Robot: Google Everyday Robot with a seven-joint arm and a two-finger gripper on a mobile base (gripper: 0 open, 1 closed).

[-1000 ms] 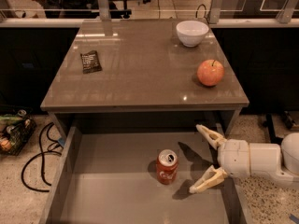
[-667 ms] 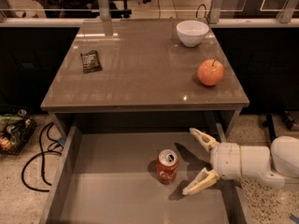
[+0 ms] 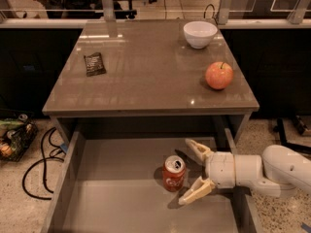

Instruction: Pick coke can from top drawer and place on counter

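The coke can (image 3: 174, 173) is red with a silver top and stands upright on the floor of the open top drawer (image 3: 116, 198), right of its middle. My gripper (image 3: 190, 171) reaches in from the right, level with the can and open. One cream finger (image 3: 197, 150) is behind the can and the other finger (image 3: 195, 192) is in front of it, so the can stands at the mouth of the jaws. Neither finger visibly touches it. The counter (image 3: 146, 76) lies above and behind the drawer.
On the counter are a red-orange apple (image 3: 219, 75) near the right edge, a white bowl (image 3: 199, 34) at the back right and a dark snack packet (image 3: 94, 64) at the left. Cables (image 3: 39, 164) and a basket (image 3: 12, 135) lie on the floor left of the drawer.
My gripper has moved left inside the drawer toward the can, its open fingers now reaching either side of it. The can has not moved.
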